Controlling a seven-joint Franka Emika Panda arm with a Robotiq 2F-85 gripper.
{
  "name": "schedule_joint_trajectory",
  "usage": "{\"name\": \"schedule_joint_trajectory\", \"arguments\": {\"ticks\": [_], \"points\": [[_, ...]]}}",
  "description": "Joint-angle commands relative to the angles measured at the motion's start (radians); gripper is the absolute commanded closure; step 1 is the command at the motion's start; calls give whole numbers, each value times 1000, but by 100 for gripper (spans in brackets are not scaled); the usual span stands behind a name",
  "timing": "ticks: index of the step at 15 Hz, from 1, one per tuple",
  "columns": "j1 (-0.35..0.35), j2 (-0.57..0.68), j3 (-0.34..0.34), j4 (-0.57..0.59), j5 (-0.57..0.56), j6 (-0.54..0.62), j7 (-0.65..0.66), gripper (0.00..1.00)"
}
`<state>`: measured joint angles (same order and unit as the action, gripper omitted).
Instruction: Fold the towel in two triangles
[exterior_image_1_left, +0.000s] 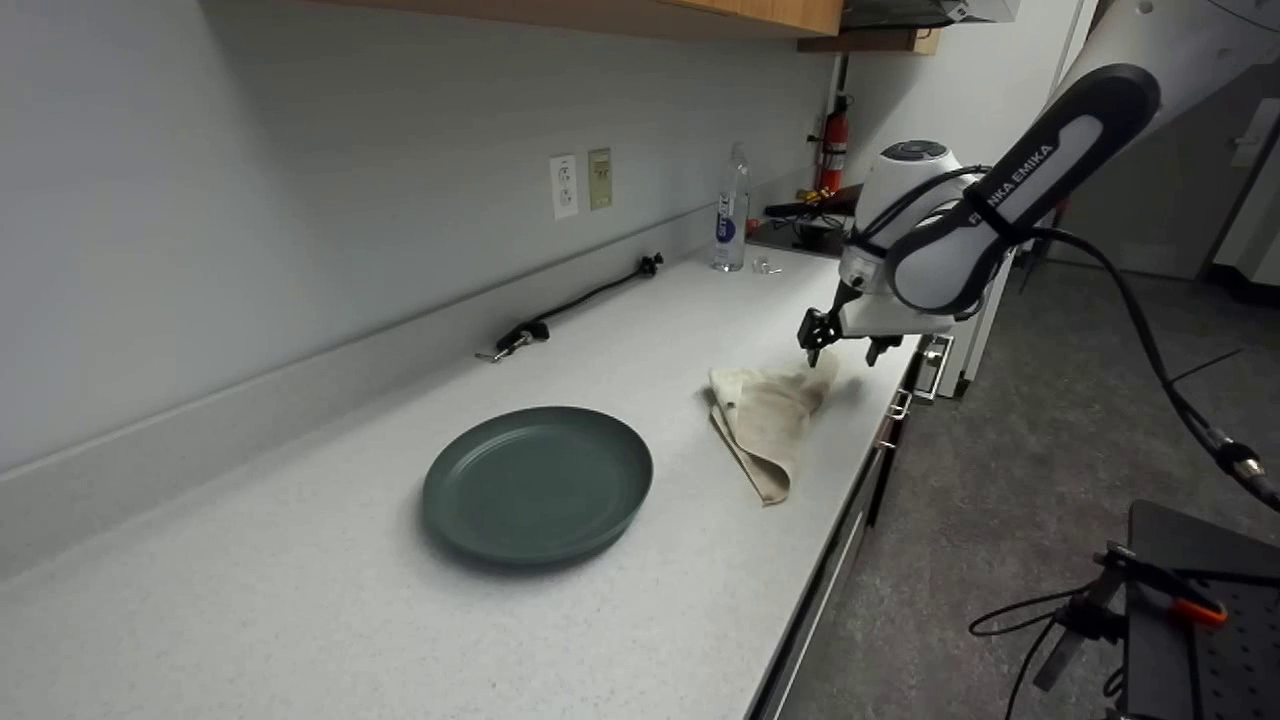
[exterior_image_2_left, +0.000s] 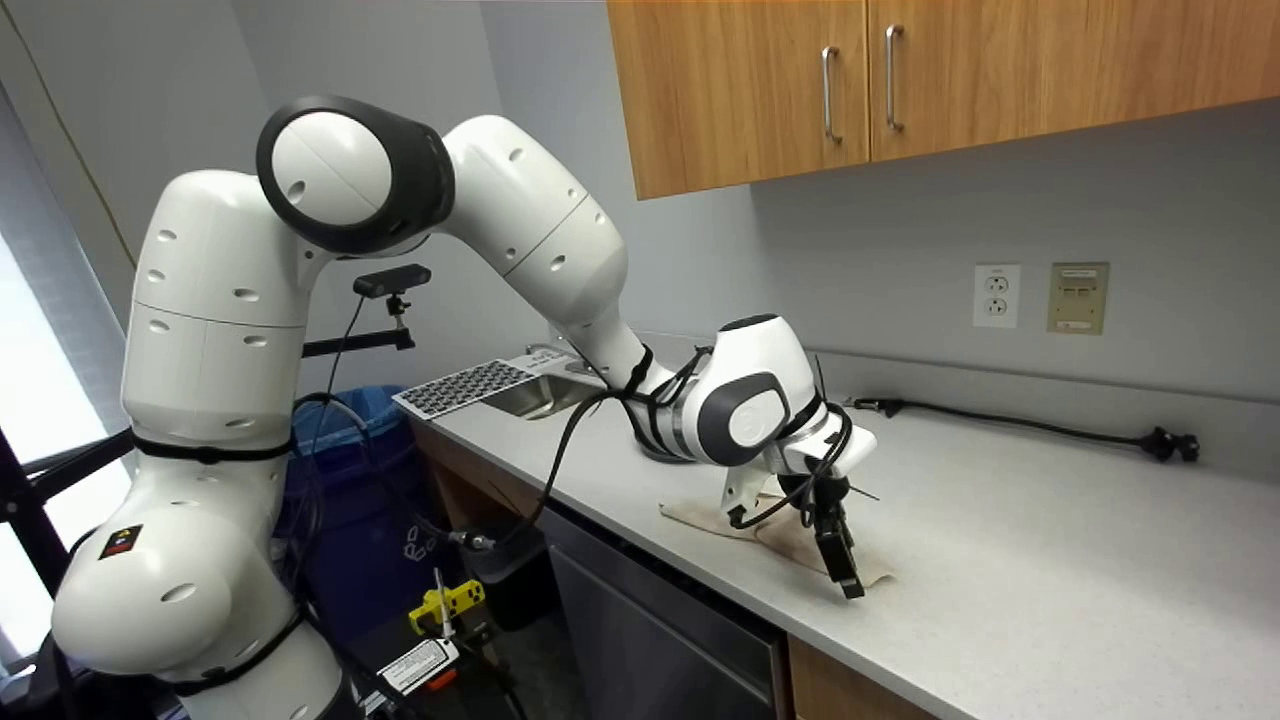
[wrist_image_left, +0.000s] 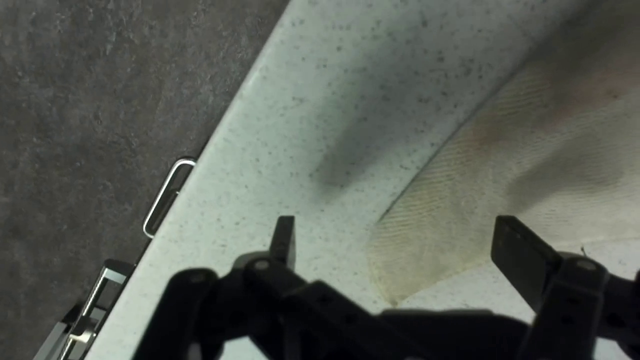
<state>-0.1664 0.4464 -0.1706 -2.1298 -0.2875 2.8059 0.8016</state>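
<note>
Near the front edge of the worktop (exterior_image_1_left: 350, 620), the towel (exterior_image_1_left: 772, 415) lies wrinkled beside the dark green plate (exterior_image_1_left: 538, 485) without touching it, which presumably leaves room for folding. Above one corner of the towel the end effector (wrist_image_left: 396, 234) hangs with jaws spread wide, holding nothing; that corner shows between them in the wrist view, so the likely aim is to pinch the tip and carry it across into a triangle. The arm (exterior_image_1_left: 1045, 170) bears the words FRANKA EMIKA, partly crossed by a strap (exterior_image_1_left: 990, 212); the clear bottle (exterior_image_1_left: 738, 183) has a label (exterior_image_1_left: 725, 218) that may say "smart", too small to trust.
</note>
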Motion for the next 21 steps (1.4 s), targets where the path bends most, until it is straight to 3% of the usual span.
{"name": "schedule_joint_trajectory", "arguments": {"ticks": [1,10,16,19,20,21], "points": [[13,26,-10,21,156,39,-108,0],[33,38,-25,37,330,37,-223,13],[48,41,-42,39,341,37,-242,10],[71,50,-74,42,319,43,-238,0],[63,31,-61,24,340,22,-243,6],[69,33,-69,25,339,22,-242,0]]}}
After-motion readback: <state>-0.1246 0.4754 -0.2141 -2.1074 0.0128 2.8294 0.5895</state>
